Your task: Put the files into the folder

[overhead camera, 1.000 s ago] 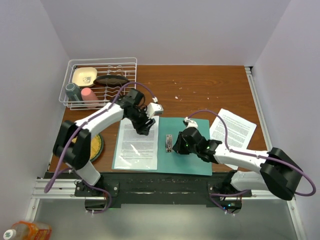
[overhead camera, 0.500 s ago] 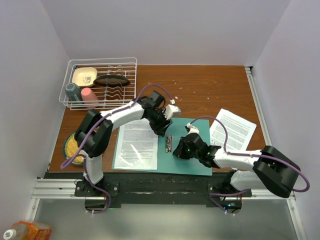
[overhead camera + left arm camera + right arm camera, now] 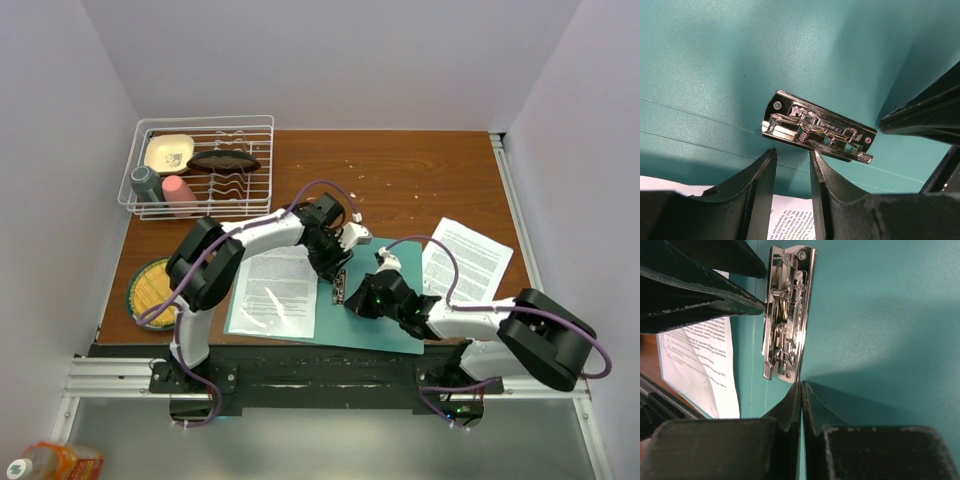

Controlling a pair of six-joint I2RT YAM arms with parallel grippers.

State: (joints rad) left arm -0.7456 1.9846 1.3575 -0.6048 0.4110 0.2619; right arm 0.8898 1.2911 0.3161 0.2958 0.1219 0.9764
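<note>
Thin teal-green card folder (image 3: 335, 325) lies open on the brown wooden table (image 3: 420, 180), with a small shiny metal clip (image 3: 817, 132) at its spine. A white printed paper sheet (image 3: 275, 295) covers its left half. A second sheet (image 3: 470, 262) lies on the table just right of the folder. Left gripper (image 3: 792, 155) – jaws narrowly apart, nothing between, tips just short of the clip. Right gripper (image 3: 801, 385) – fingers pressed together, empty, crowding the clip from the other side. White wire dish rack (image 3: 262, 150) far left, yellow round mat (image 3: 150, 288) near left.

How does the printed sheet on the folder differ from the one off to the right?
The left white printed paper sheet lies on the flat teal card folder, square with its edges; the right white printed paper sheet lies mainly on the brown wooden table, skewed. Both lie flat, text up.
</note>
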